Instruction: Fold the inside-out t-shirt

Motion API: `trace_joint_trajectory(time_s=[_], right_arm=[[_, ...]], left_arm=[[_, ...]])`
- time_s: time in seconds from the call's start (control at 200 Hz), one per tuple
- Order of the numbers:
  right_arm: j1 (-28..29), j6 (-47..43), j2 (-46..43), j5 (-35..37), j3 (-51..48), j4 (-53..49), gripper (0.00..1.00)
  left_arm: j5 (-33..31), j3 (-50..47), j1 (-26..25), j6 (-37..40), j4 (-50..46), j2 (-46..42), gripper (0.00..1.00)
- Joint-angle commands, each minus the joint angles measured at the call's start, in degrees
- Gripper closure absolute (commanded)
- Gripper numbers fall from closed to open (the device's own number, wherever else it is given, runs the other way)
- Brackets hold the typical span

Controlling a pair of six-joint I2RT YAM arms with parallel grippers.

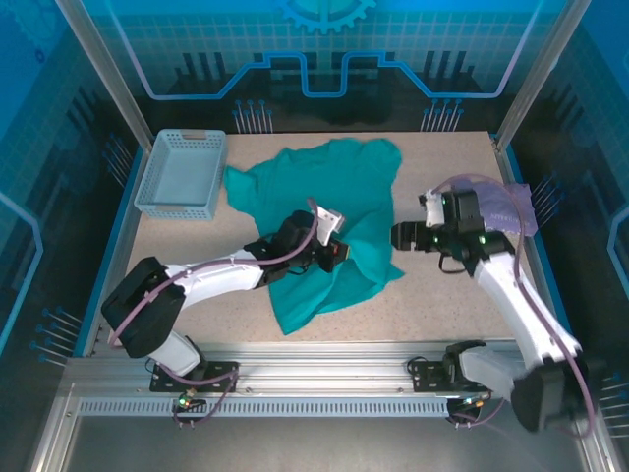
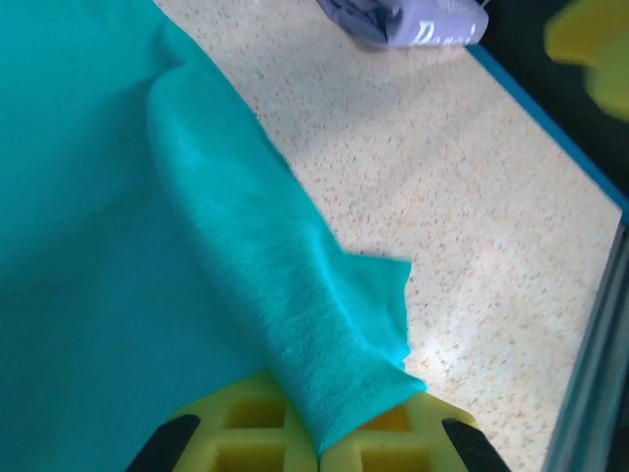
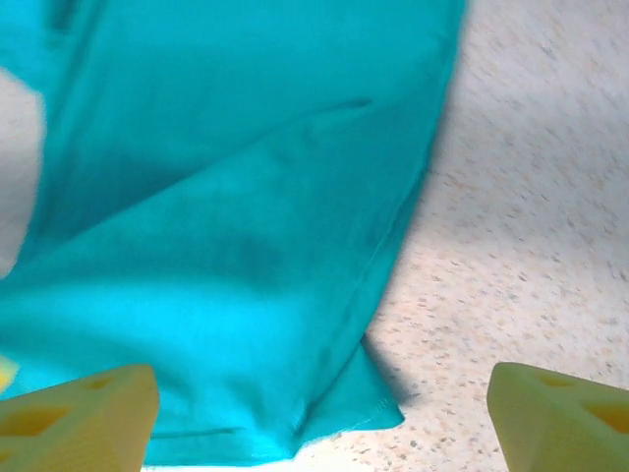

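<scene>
The teal-green t-shirt (image 1: 324, 211) lies spread across the middle of the table, crumpled and partly doubled over. My left gripper (image 1: 339, 252) is held well above its middle, shut on a raised ridge of the cloth (image 2: 295, 324) that runs up between the yellow fingers (image 2: 246, 428). My right gripper (image 1: 398, 237) hovers at the shirt's right edge, open, with a corner of the hem (image 3: 369, 403) lying between its wide-apart yellow fingers (image 3: 88, 408).
A pale blue basket (image 1: 182, 174) stands at the back left of the table. A lavender-purple plastic bag (image 1: 511, 204) lies at the right edge. Bare speckled tabletop (image 1: 452, 162) lies right of the shirt.
</scene>
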Motion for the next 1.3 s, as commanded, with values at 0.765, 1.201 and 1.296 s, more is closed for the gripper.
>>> trace_joint_trajectory(time_s=[0.765, 1.201, 1.296], right_arm=[[42.23, -16.68, 38.15, 33.64, -20.74, 76.53, 0.50], [34.92, -16.44, 38.68, 34.84, -17.38, 71.21, 0.59], [35.92, -17.91, 39.50, 37.31, -16.32, 69.16, 0.58]], left_arm=[[10.01, 17.43, 5.36, 2.68, -31.85, -10.57, 1.00], [19.84, 18.43, 5.37, 1.93, -29.27, -15.90, 1.00], [20.95, 19.05, 5.28, 0.49, -26.74, -16.12, 1.00]])
